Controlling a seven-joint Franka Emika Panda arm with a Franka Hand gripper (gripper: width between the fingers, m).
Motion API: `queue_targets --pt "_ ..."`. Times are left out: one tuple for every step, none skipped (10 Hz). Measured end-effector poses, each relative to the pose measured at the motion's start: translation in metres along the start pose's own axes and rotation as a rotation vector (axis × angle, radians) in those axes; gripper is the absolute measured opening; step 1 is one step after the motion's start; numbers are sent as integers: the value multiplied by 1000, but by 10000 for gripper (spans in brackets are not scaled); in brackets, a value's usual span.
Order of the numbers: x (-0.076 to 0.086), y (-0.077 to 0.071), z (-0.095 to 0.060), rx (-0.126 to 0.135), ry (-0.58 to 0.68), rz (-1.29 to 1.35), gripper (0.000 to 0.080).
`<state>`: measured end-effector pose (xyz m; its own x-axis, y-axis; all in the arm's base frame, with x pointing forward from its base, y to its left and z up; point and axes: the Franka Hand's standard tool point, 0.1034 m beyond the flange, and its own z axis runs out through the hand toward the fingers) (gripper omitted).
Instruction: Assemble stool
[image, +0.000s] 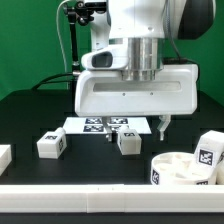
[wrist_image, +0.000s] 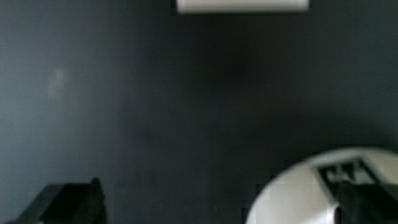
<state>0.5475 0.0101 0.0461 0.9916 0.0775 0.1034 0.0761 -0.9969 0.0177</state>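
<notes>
The round white seat lies on the black table at the exterior view's right, its tag facing the front. One tagged leg stands clear of my fingers. A second leg stands to the exterior view's left. A third leg leans by the seat. My gripper hangs open and empty just above the table. In the wrist view my gripper shows two dark fingertips wide apart, with a rounded white part behind one of them.
The marker board lies flat behind the gripper. A long plain white bar runs along the front edge. A white piece sits at the far left edge. A white block edge shows in the wrist view.
</notes>
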Motion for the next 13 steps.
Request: queue_targets --pt "-9 2 5 -11 9 -5 649" --pt "-10 1 5 -9 0 -2 649" --pt "-12 -1 6 3 -28 0 649" --pt "-13 -3 6 12 -51 1 649" --pt "-18 -7 7 35 -121 27 649" --pt "-22 -6 6 53 -223 75 649" --pt "-21 -5 5 57 -260 111 649" --pt "-28 -10 5 64 -331 133 649" --pt "-30 -12 5 70 -401 127 649" --pt "-32 -11 5 74 -465 125 649" --pt "-36 -8 3 73 -555 126 649" --pt "-35 -5 4 80 -611 129 649" --pt "-36 -5 5 84 -654 128 649"
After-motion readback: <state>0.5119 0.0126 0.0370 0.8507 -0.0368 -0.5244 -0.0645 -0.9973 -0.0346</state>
